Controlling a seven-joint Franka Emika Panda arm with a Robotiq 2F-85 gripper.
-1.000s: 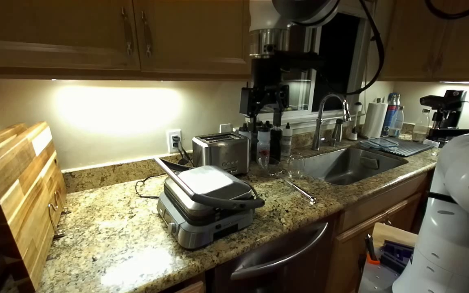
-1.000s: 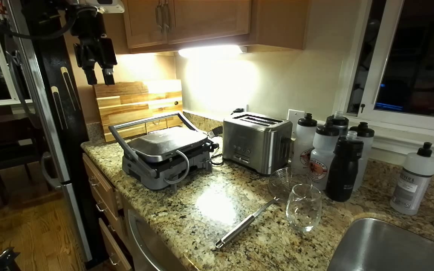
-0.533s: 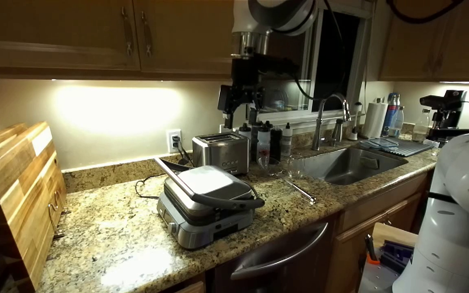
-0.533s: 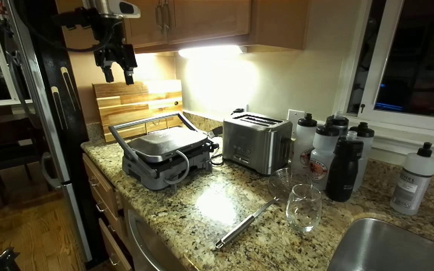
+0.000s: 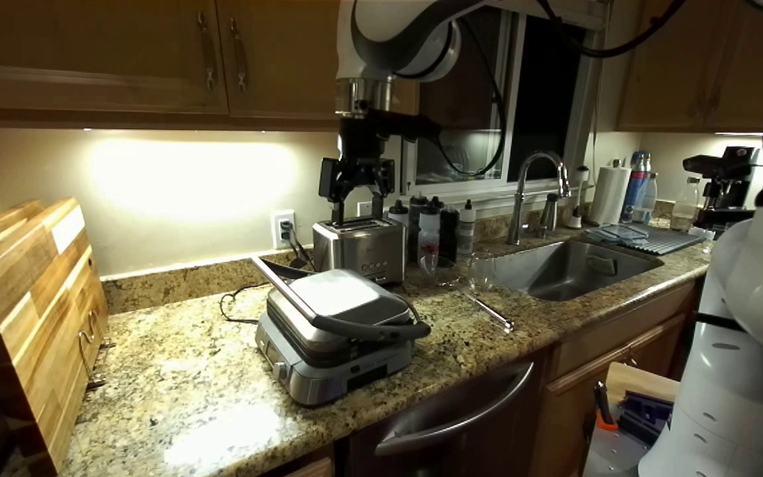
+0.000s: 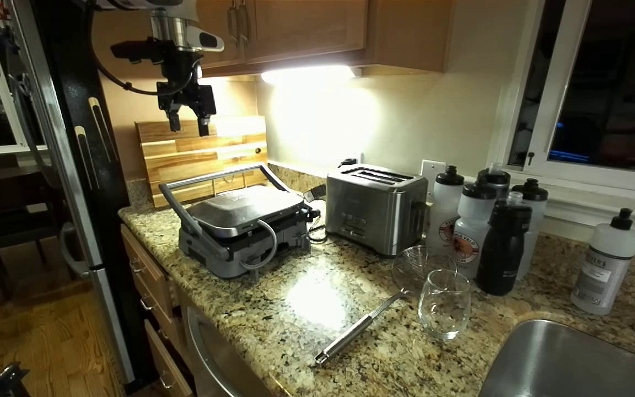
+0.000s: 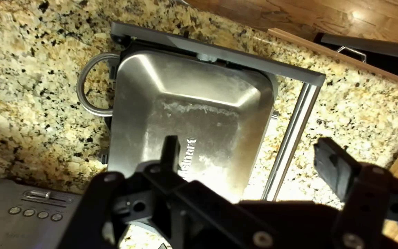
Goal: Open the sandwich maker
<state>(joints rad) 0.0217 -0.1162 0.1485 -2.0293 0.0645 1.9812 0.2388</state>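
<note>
The sandwich maker is a flat silver-grey press on the granite counter, seen in both exterior views (image 5: 345, 301) (image 6: 246, 209) and in the wrist view (image 7: 206, 114). Its lid is closed, so the cooking plates are hidden. Its bar handle (image 6: 215, 176) stands out beyond the lid's front edge; it also shows in the wrist view (image 7: 290, 138). My gripper (image 5: 357, 216) is open and empty, in the air above the sandwich maker, fingers down; it also shows in an exterior view (image 6: 189, 131). In the wrist view the handle bar runs between the spread fingers (image 7: 250, 150), below them and apart.
A steel toaster (image 6: 375, 209) stands beside the sandwich maker. Wooden boards (image 5: 37, 318) stand at the counter's end. Several bottles (image 6: 477, 220), a strainer (image 6: 350, 333), a stemless glass (image 6: 444, 306) and the sink (image 5: 573, 271) lie on the toaster's other side. Cabinets (image 5: 308, 66) hang above.
My gripper has moved sideways through the air towards the sandwich maker's handle side and come down somewhat. It stays open. The sandwich maker has not moved.
</note>
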